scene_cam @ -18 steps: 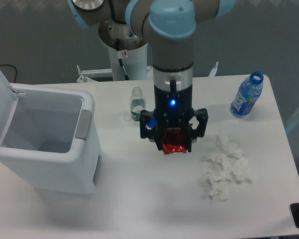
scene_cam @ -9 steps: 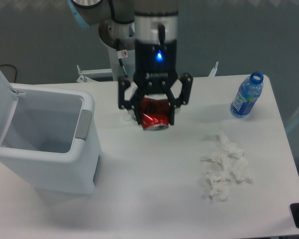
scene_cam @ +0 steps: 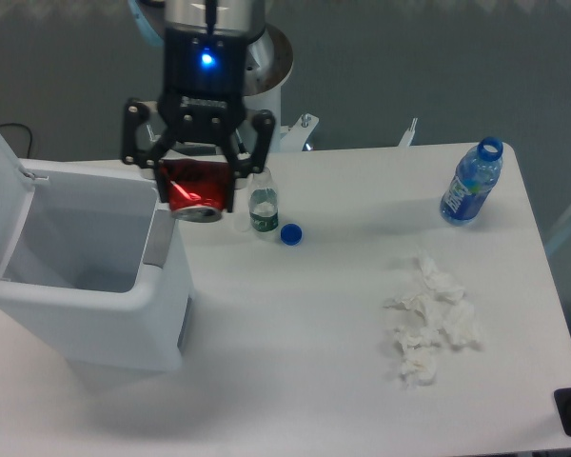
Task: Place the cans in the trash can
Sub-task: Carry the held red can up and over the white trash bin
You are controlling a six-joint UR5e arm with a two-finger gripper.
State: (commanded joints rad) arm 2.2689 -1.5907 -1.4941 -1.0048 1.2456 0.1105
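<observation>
Gripping the red can (scene_cam: 193, 191) tight, the claw (scene_cam: 196, 188) hangs over the right edge of the open white trash can (scene_cam: 124, 314), above the tabletop (scene_cam: 314, 352).

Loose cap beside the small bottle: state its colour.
Blue; the cap shows clearly in the fixed camera view.

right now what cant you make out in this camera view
- Floor of the large white plastic trash can: hidden by its front wall.
- Sides of the shiny red metal can: covered by the gripper fingers.
- Green-labelled clear bottle: label too small to read.
- Bin lid: cut off at left edge.
</observation>
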